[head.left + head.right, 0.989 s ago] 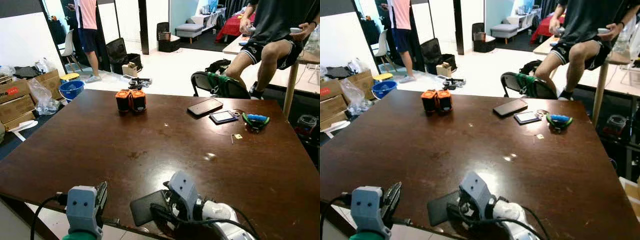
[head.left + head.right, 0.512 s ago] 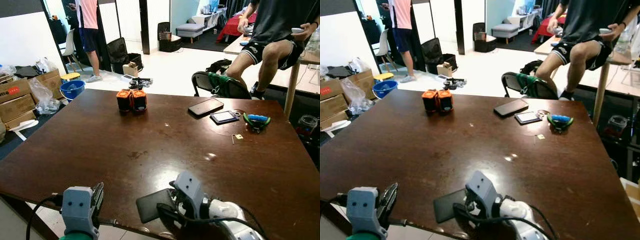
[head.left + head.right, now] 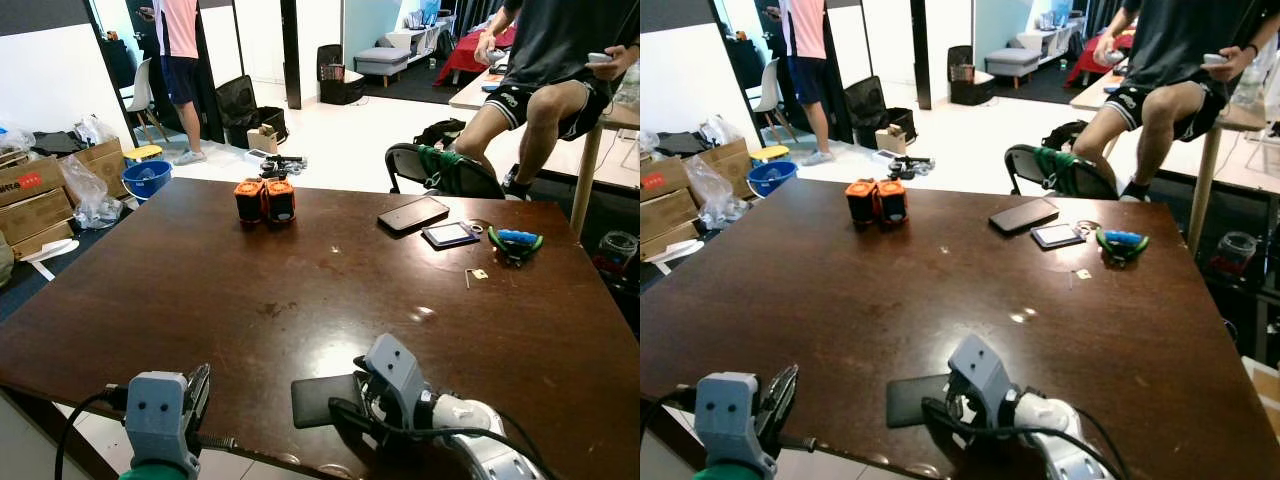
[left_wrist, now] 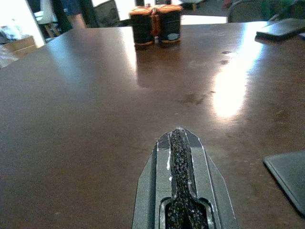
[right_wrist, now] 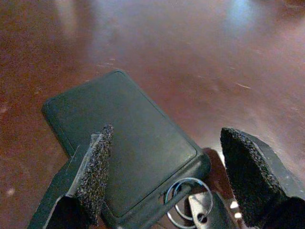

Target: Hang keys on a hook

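The right tool (image 5: 167,183) hangs low over the near edge of the tabletop (image 3: 200,280), fingers (image 5: 93,174) spread wide around a black fob (image 5: 124,157) with a key ring (image 5: 183,195), gripping nothing; the left tool (image 4: 180,167), pressed shut and empty, hovers at the near left edge; two orange-topped spools (image 3: 264,200) stand far left.

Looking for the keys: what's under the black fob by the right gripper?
A key ring and a silver key poke out beneath the fob, between the open right gripper fingers; the rest is covered.

L gripper (image 4: 180,143) closed over table (image 4: 86,105); 2 orange-topped spools (image 4: 156,24) far.
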`<state>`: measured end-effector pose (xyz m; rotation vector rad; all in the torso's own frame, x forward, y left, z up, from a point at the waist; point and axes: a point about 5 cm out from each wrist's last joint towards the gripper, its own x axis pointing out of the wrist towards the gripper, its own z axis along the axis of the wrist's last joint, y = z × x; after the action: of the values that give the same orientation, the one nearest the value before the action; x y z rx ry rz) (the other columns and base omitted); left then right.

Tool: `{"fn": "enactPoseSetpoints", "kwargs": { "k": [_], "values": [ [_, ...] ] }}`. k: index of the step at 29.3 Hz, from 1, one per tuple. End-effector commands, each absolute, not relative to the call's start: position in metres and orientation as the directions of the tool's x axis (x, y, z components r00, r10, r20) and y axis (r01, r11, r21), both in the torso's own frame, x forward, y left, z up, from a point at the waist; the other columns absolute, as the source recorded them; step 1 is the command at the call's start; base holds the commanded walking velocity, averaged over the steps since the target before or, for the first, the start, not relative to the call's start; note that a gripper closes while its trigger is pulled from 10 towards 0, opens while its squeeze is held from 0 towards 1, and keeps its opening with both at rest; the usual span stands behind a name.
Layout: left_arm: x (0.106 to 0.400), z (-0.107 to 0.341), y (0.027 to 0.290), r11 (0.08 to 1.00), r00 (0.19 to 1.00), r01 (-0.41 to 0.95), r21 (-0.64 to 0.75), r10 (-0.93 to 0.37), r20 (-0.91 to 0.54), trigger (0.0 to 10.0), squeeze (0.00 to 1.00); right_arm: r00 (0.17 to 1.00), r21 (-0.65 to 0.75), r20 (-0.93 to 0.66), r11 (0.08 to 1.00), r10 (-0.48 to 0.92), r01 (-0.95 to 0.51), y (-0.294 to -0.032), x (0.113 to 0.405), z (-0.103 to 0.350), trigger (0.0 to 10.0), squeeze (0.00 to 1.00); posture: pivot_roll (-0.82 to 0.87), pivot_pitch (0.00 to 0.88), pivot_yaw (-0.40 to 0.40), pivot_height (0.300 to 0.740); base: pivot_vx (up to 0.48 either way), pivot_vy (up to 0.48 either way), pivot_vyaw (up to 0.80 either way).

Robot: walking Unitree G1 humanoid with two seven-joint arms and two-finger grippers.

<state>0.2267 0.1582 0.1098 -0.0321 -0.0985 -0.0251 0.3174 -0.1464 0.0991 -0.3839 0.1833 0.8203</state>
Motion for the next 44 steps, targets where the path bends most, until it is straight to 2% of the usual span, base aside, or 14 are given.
{"fn": "enactPoseSetpoints", "kwargs": {
  "k": [1,3,4,5,7,16,23,34,44],
  "values": [
    [0.222,0.113,0.156,0.996,0.989,0.089,-0.029,-0.085,0.12,10.0,0.0,0.678,-0.245,-0.303,0.633,0.67,-0.735,-0.15,0.319,0.099,10.0,0.0,0.01,0.022,0.148,0.74,0.0,0.0,0.0],
    [0.222,0.113,0.156,0.996,0.989,0.089,-0.029,-0.085,0.12,10.0,0.0,0.678,-0.245,-0.303,0.633,0.67,-0.735,-0.15,0.319,0.099,10.0,0.0,0.01,0.022,0.148,0.74,0.0,0.0,0.0],
    [0.22,0.115,0.15,0.986,0.978,0.164,-0.006,-0.162,0.131,10.0,0.0,0.671,-0.239,-0.288,0.628,0.683,-0.741,-0.151,0.318,0.103,10.0,0.0,0.01,0.022,0.148,0.74,0.0,0.0,0.0],
    [0.22,0.115,0.15,0.986,0.978,0.164,-0.006,-0.162,0.131,10.0,0.0,0.671,-0.239,-0.288,0.628,0.683,-0.741,-0.151,0.318,0.103,10.0,0.0,0.01,0.022,0.148,0.74,0.0,0.0,0.0],
    [0.218,0.118,0.146,0.969,0.959,0.247,0.028,-0.248,0.139,10.0,0.0,0.661,-0.199,-0.222,0.631,0.716,-0.75,-0.154,0.318,0.114,10.0,0.0,0.01,0.022,0.148,0.74,0.0,0.0,0.0],
    [0.22,0.122,0.152,0.966,0.956,0.255,0.044,-0.258,0.14,10.0,0.0,0.684,-0.168,-0.123,0.665,0.719,-0.728,-0.161,0.317,0.128,10.0,0.0,0.01,0.027,0.153,0.74,0.0,0.0,0.0],
    [0.211,0.114,0.144,0.916,0.916,0.39,0.09,-0.396,0.06,10.0,0.0,0.659,-0.193,-0.247,0.63,0.711,-0.752,-0.17,0.308,0.107,10.0,0.0,0.01,0.025,0.157,0.74,0.0,0.0,0.0],
    [0.208,0.111,0.145,0.903,0.905,0.421,0.08,-0.425,0.03,10.0,0.0,0.633,-0.187,-0.298,0.607,0.714,-0.773,-0.178,0.302,0.101,10.0,0.0,0.01,0.023,0.157,0.74,0.0,0.0,0.0],
    [0.208,0.112,0.144,0.904,0.904,0.424,0.058,-0.426,0.038,10.0,0.0,0.661,-0.155,-0.268,0.646,0.701,-0.748,-0.191,0.298,0.105,10.0,0.0,0.01,0.019,0.157,0.74,0.0,0.0,0.0]
  ]
}}
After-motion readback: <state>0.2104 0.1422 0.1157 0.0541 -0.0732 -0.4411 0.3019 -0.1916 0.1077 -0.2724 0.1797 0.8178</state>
